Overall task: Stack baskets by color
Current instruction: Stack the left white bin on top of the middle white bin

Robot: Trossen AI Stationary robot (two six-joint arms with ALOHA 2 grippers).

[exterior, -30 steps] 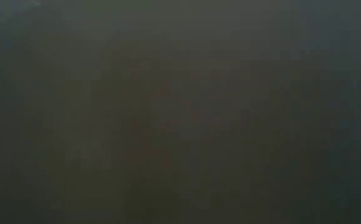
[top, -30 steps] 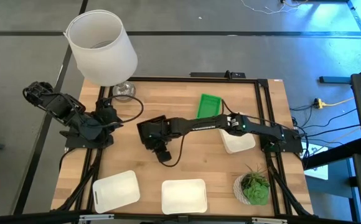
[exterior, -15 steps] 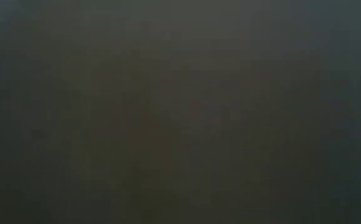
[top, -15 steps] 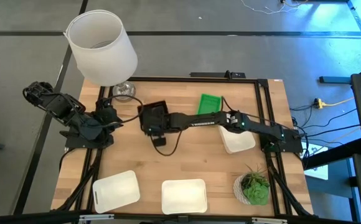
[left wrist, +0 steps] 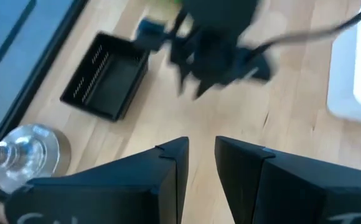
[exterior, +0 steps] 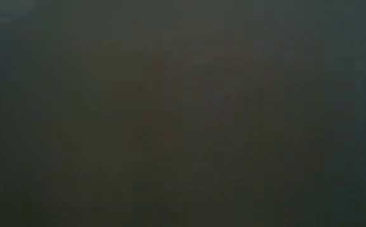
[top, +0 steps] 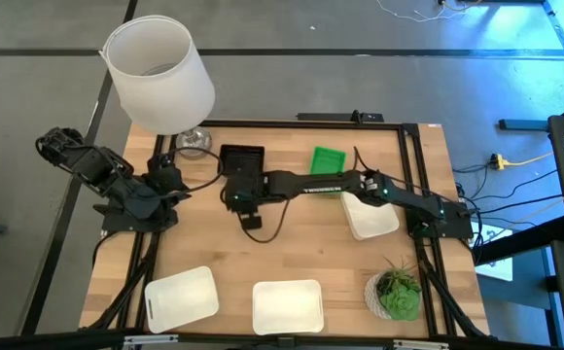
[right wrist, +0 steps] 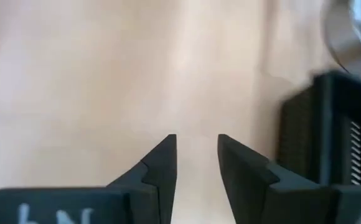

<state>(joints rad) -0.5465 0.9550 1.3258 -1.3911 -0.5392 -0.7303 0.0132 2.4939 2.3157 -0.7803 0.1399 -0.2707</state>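
Observation:
A black basket (top: 241,158) rests flat on the wooden table near its far edge, also seen in the left wrist view (left wrist: 106,74). My right gripper (top: 235,194) stands just on its near side, fingers open a narrow gap (right wrist: 196,146) with nothing between them; the basket (right wrist: 330,143) lies beside one finger. A green basket (top: 327,160) sits to the right. One white basket (top: 370,219) lies under my right arm, and two more (top: 180,297) (top: 287,306) lie near the front edge. My left gripper (left wrist: 202,155) waits at the table's left, open a narrow gap. The low view is dark. My right gripper stands close against the black basket's near wall (right wrist: 295,155), with the outer side of one finger (right wrist: 255,177) toward it. The fingers slant down toward the table's left. Whether the finger touches the wall, I cannot tell. The basket lies flat on the table.
A big white lampshade (top: 160,73) on a glass foot (top: 193,143) stands at the far left corner, close to the black basket. A potted plant (top: 396,292) sits at the near right. Bare wood lies in the table's middle.
The black basket has slid along the table from the middle toward the far edge, ending beside the lamp's glass foot. My right gripper has followed it toward the far edge and swung its wrist, rising slightly. Its finger gap looks the same.

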